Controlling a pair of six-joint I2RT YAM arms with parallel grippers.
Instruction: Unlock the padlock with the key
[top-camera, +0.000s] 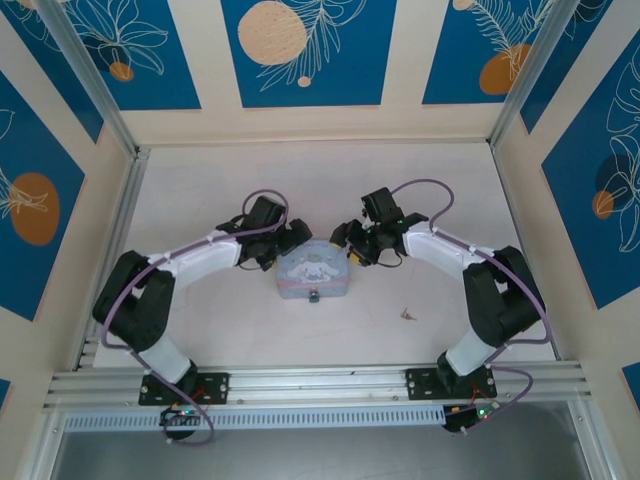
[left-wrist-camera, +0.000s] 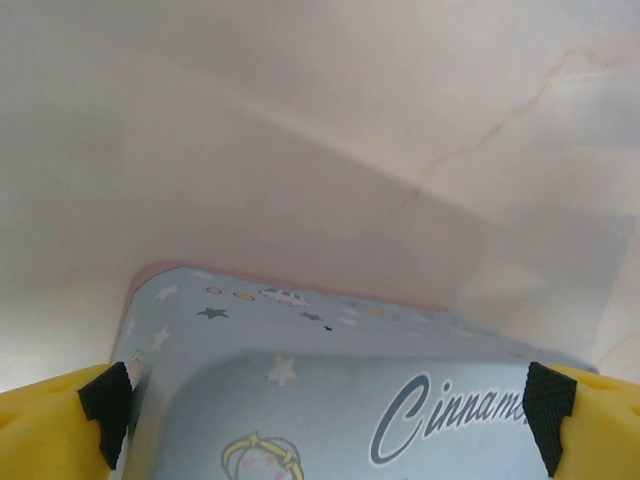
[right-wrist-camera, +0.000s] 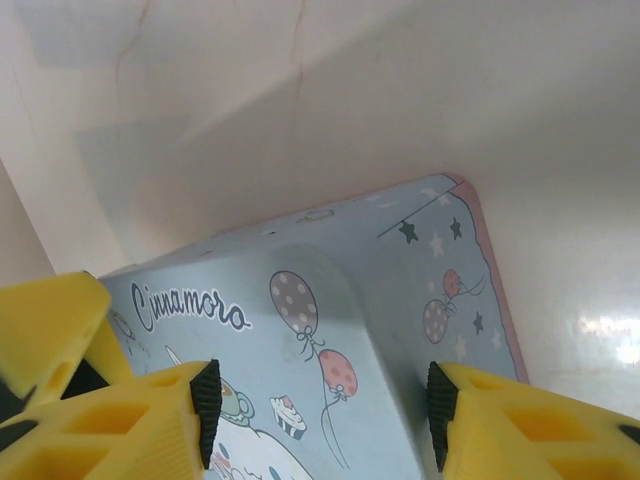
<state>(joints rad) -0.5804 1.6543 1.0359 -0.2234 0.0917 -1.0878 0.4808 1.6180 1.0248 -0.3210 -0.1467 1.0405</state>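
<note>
Here you have both claws at the pale blue cartoon-printed box (top-camera: 312, 270), which stands in the middle of the surface (top-camera: 230, 335). Your left claw (top-camera: 288, 240) comes to the box's far left corner, and your right claw (top-camera: 350, 246) to its far right corner. In the left wrist view the yellow fingers are spread wide and the box lid lies between the black pads (left-wrist-camera: 105, 410). In the right wrist view it is the same, with the closed lid between the pads (right-wrist-camera: 437, 410). Whether the pads press on the box, you cannot tell from these views. The padlock (top-camera: 313, 295) sits at the near side of the box, in the middle, as a small dark spot. The key (top-camera: 407, 314) lies flat on the surface to the right of the box, well apart from both claws.
</note>
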